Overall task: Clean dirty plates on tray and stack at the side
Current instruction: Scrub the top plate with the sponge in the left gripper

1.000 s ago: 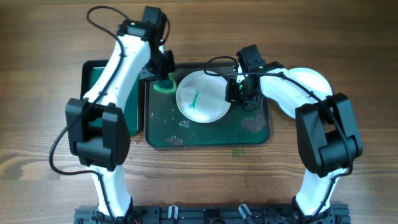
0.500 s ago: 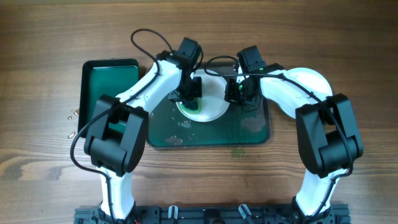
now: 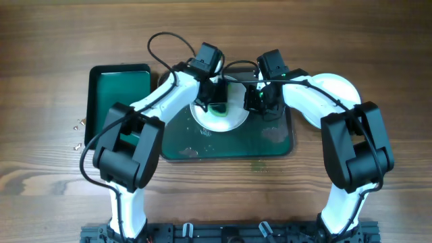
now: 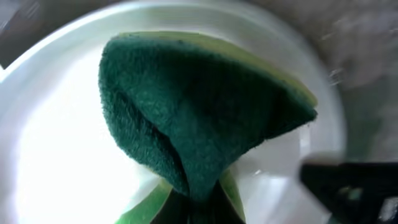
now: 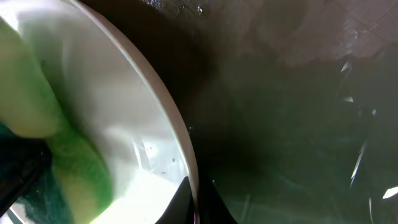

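One white plate (image 3: 233, 120) lies on the dark green tray (image 3: 270, 145), at its back middle. My left gripper (image 3: 216, 102) is shut on a green sponge (image 3: 219, 112) and presses it on the plate's middle. In the left wrist view the sponge's dark scouring side (image 4: 199, 112) covers the white plate (image 4: 56, 143). My right gripper (image 3: 254, 102) is shut on the plate's right rim. In the right wrist view the fingertips (image 5: 186, 202) pinch the rim (image 5: 158, 112), with the sponge (image 5: 68, 168) at the left and the wet tray (image 5: 298, 124) at the right. No teal smear shows.
The smaller bright green sponge tray (image 3: 121, 94) stands left of the big tray. White plates (image 3: 337, 84) sit on the table at the right, partly under my right arm. Small bits (image 3: 77, 125) lie on the wood at far left.
My left arm has swung right from the big tray's back left corner onto the plate with the sponge, covering the teal smear. The right gripper has held still on the rim.
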